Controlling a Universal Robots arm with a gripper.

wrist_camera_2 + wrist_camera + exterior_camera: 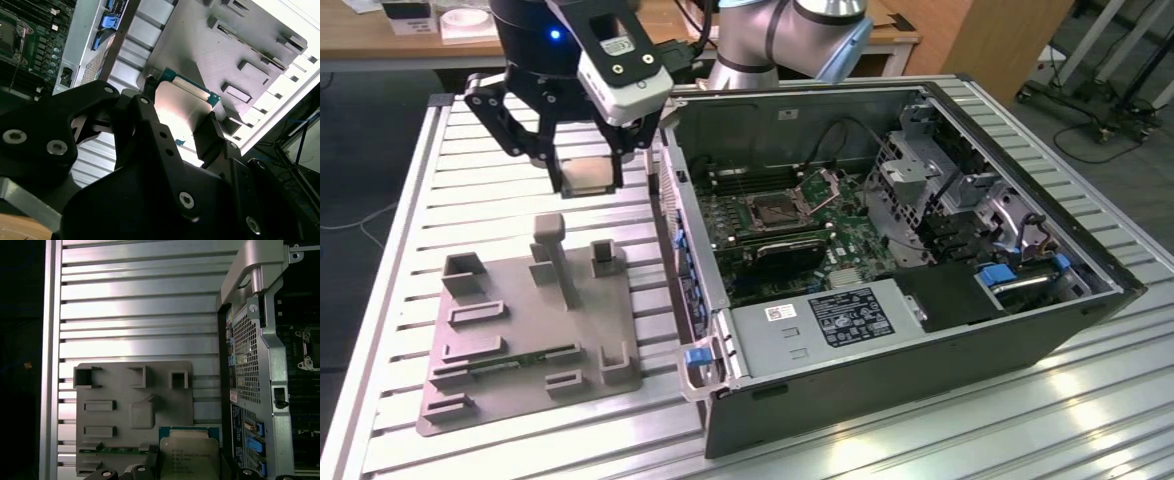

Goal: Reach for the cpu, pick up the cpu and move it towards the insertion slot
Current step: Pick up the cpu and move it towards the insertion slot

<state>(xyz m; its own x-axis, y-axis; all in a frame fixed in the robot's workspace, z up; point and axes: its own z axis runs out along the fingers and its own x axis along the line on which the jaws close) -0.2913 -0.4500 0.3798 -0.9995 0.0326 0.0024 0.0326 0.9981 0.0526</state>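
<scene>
My gripper (591, 170) is shut on the cpu (591, 177), a small square chip with a silvery top, held in the air above the slatted table. It hangs past the far end of the grey plastic tray (520, 330) and to the exterior view's left of the open computer case. The second wrist view shows the black fingers (210, 132) pressing two opposite edges of the cpu (182, 107). In the first wrist view the cpu (189, 455) hovers over the tray (130, 390). The insertion slot (781, 208), a square metal-framed socket with its flap raised, lies on the green board inside the case.
The case's side wall (670, 200) stands between the gripper and the motherboard. A slim green memory stick (520, 360) lies in the tray among raised grey blocks (550, 240). A drive cage (921, 170) and power supply (847, 320) flank the board. The slatted aluminium table (440, 180) surrounds the tray.
</scene>
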